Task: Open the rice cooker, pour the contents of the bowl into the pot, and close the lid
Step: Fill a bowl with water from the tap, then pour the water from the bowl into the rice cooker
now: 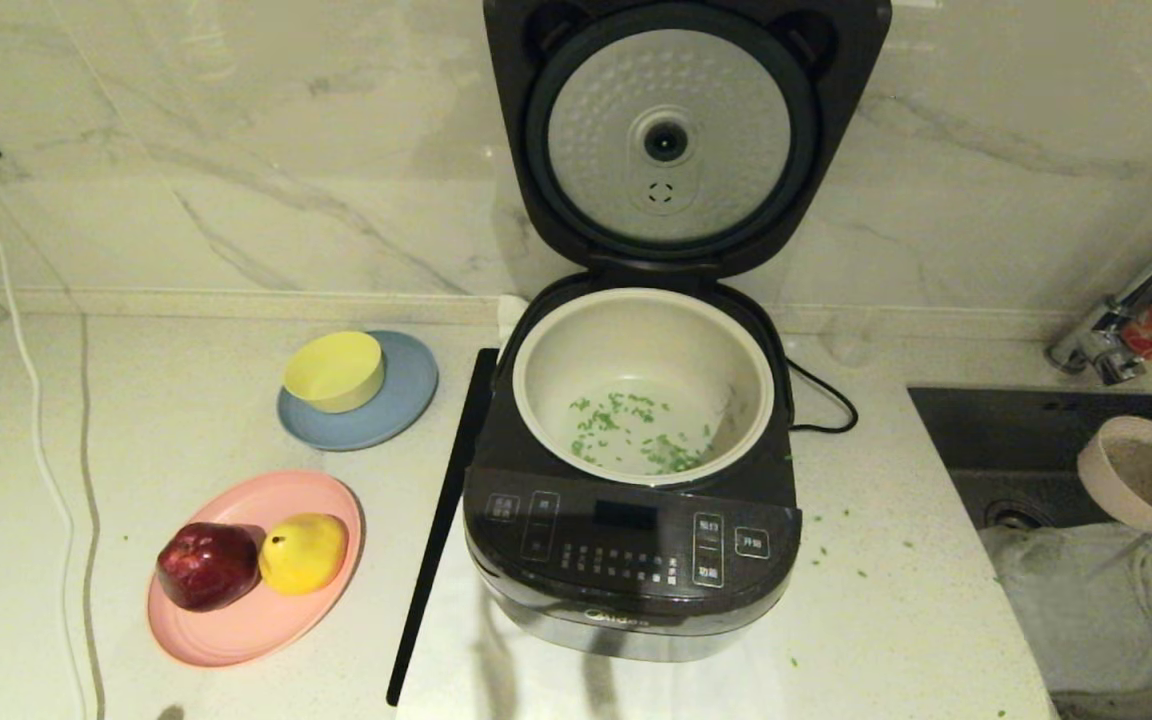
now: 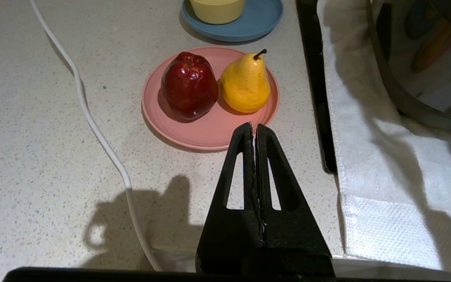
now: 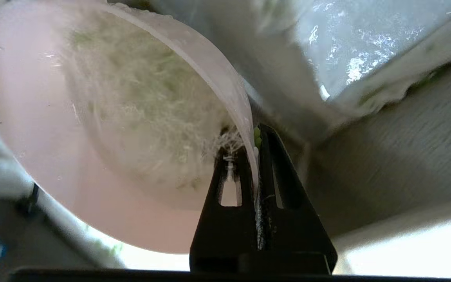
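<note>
The right gripper (image 3: pixel 256 147) is pinched narrow on the rim of the pale pink bowl (image 3: pixel 92 129), one finger inside the rim and one outside, with a green bit caught at the fingertips. In the head view the bowl (image 1: pixel 1141 485) sits at the right edge of the frame, held roughly upright over the dark sink (image 1: pixel 1016 440), its mouth facing up; the gripper itself is barely visible there, at the bowl's lower right. The rice cooker (image 1: pixel 636 560) stands in the centre of the frame with its lid (image 1: pixel 671 135) swung fully up at the top, dimpled silver disc facing forward. The cream-white pot (image 1: pixel 536 370) sits in the cooker, and the green contents (image 1: pixel 636 435) lie scattered across its bottom, with a few stray bits on the counter (image 1: pixel 836 560) to the lower right of the cooker. The left gripper (image 2: pixel 255 129) is in the lower centre of its wrist view, fingers pressed together and holding nothing, above the counter just short of a pink plate (image 2: pixel 206 133) bearing a red apple (image 2: pixel 188 84) and a yellow pear (image 2: pixel 245 82).
</note>
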Controlling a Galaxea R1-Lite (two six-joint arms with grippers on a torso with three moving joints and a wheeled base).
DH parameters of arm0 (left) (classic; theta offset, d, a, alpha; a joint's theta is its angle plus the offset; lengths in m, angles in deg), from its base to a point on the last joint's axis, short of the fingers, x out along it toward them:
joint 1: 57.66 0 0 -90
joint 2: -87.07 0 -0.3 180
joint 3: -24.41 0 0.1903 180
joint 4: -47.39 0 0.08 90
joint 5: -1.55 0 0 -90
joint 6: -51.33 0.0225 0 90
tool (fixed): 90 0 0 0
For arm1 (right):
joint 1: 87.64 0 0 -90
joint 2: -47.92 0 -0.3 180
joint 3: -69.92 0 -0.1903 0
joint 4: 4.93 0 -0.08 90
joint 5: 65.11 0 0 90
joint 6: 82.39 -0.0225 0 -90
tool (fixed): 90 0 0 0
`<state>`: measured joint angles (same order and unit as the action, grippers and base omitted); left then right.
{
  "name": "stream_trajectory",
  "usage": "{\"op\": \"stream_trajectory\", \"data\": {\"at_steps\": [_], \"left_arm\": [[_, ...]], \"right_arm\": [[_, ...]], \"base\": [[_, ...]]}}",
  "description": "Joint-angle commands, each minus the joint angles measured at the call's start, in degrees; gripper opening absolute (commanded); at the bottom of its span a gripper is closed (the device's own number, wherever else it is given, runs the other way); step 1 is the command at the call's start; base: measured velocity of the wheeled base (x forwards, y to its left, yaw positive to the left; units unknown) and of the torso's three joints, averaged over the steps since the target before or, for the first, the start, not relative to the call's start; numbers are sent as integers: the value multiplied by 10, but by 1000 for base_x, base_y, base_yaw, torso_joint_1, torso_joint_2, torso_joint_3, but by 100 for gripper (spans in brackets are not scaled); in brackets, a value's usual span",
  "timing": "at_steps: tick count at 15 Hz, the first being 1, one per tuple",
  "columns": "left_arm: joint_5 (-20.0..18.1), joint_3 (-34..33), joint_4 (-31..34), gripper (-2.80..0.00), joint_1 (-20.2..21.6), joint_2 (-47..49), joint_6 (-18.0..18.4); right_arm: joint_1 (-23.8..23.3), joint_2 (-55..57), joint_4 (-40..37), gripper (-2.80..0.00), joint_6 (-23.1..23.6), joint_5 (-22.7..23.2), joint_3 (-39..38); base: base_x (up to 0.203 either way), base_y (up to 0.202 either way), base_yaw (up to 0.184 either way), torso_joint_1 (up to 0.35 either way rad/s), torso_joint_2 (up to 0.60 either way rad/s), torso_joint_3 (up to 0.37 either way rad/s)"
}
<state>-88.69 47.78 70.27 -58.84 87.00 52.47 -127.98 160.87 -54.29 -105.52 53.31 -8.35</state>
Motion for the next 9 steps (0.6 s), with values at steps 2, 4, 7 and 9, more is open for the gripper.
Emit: {"op": "stream_trajectory", "data": {"at_steps": [2, 4, 7, 9], "left_arm": [[0, -5, 0, -280, 0, 0, 0], [0, -5, 0, -280, 0, 0, 0], [0, -5, 0, -280, 0, 0, 0], [0, -5, 0, -280, 0, 0, 0]], "right_arm": [[29, -58, -27, -280, -2, -3, 0], [46, -76, -42, -280, -2, -9, 1], [106, -135, -80, -280, -2, -20, 2], [125, -146, -86, -280, -2, -28, 2]], "base": [[0, 0, 0, 0, 0, 0], [0, 0, 0, 0, 0, 0], [0, 0, 0, 0, 0, 0], [0, 0, 0, 0, 0, 0]]}}
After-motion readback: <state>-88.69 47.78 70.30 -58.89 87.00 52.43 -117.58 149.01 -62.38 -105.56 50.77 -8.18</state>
